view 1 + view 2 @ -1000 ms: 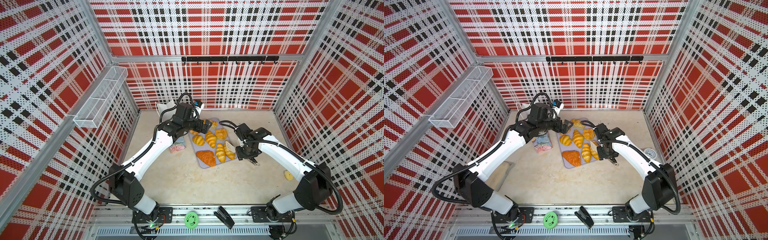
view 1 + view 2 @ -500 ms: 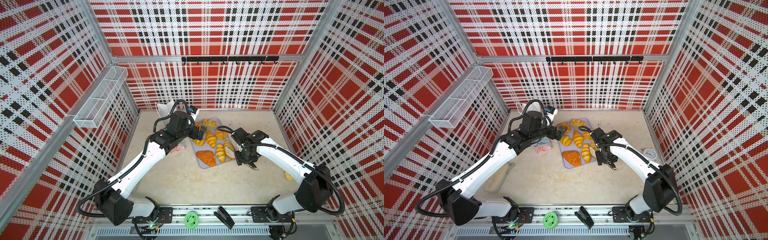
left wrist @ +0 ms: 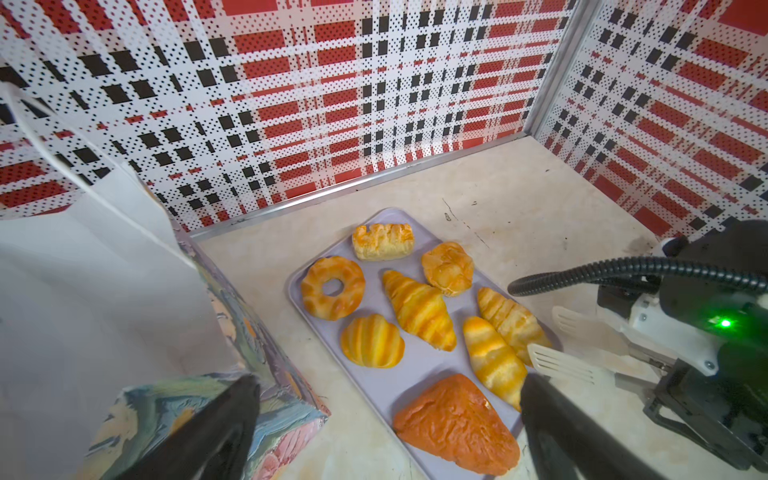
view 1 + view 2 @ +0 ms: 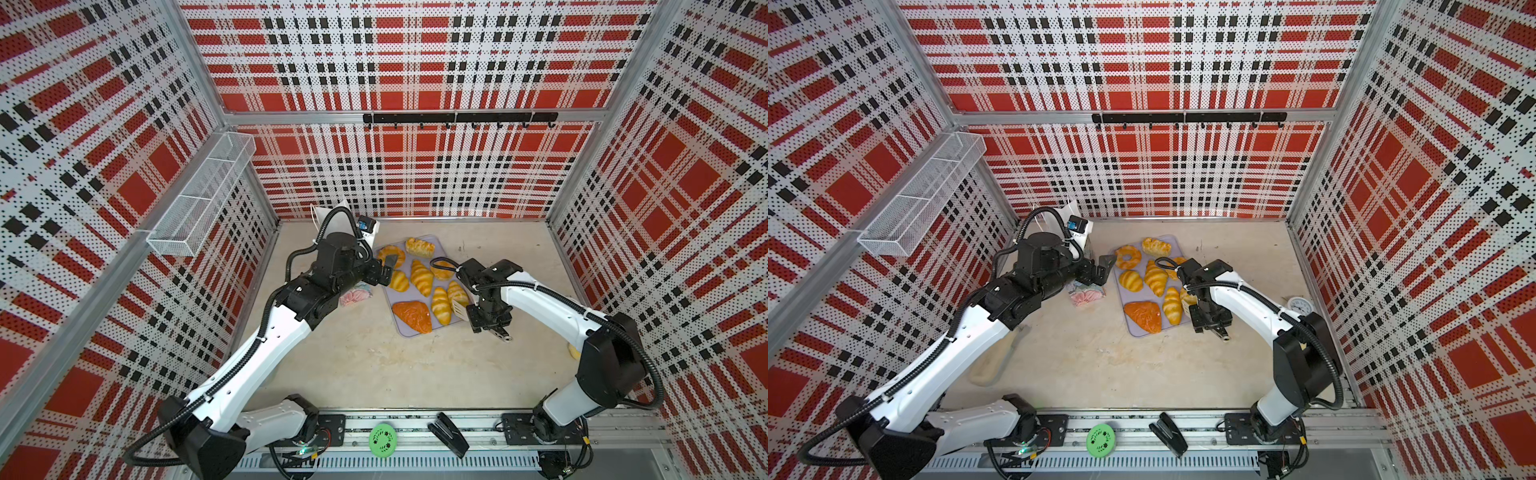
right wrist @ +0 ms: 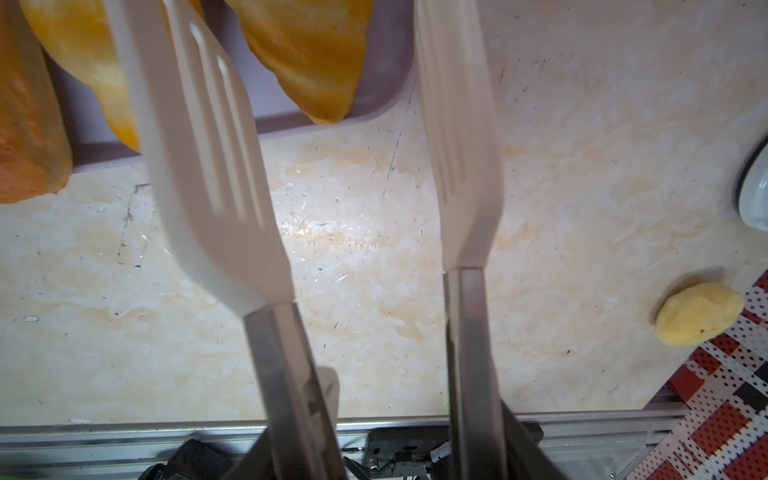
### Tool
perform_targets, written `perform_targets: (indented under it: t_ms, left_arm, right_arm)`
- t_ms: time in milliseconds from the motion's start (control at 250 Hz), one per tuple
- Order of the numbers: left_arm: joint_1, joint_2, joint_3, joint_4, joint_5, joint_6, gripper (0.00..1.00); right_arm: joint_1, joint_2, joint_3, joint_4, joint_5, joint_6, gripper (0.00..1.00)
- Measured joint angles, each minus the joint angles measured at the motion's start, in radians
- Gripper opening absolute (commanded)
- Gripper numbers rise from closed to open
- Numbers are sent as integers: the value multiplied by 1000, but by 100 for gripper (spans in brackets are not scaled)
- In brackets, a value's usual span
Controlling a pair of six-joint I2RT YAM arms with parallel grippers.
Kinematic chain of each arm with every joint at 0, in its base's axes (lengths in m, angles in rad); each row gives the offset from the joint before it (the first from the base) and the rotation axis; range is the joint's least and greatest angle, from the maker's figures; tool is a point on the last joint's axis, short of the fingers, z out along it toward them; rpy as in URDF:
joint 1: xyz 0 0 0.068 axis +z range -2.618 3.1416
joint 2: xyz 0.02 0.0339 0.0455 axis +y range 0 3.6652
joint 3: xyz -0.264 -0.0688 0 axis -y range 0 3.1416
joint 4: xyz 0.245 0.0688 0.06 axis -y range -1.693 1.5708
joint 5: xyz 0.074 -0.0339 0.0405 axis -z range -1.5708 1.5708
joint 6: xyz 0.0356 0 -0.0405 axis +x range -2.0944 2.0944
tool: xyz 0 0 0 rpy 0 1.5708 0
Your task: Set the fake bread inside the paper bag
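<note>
Currently the bread (image 4: 422,277) sits on the tray (image 4: 394,297) mid-frame in a top view, the bag (image 4: 355,294) just left by the released left claw (image 4: 384,271), while the right claw (image 4: 482,319), grasping tongs (image 5: 216,187), could squirt a glossy croissant (image 4: 457,293) off the tray.

Nothing legible turns up anywhere in these views. The small white clock (image 4: 1301,306) shows a round dial, but its numerals are too small to read. A blue tag (image 4: 365,225) up on the left arm (image 4: 270,345) comes through only as a patch of colour. The green disc (image 4: 382,440) at the front carries a dark swirl pattern, and the paper bag (image 3: 257,353) shows painted colour, neither with lettering that can be made out.
</note>
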Motion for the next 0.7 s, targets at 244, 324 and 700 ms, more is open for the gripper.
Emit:
perform_targets:
  t_ms: [244, 324, 700]
  left_arm:
    - [18, -58, -31, -40, -16, -12, 99]
    - [22, -72, -40, -48, -19, -14, 100]
    - [49, -113, -71, -90, -25, -19, 99]
  right_arm:
    - [0, 45, 22, 4, 6, 0, 54]
    - [0, 58, 41, 5, 10, 0, 54]
    - [0, 122, 107, -6, 32, -5, 54]
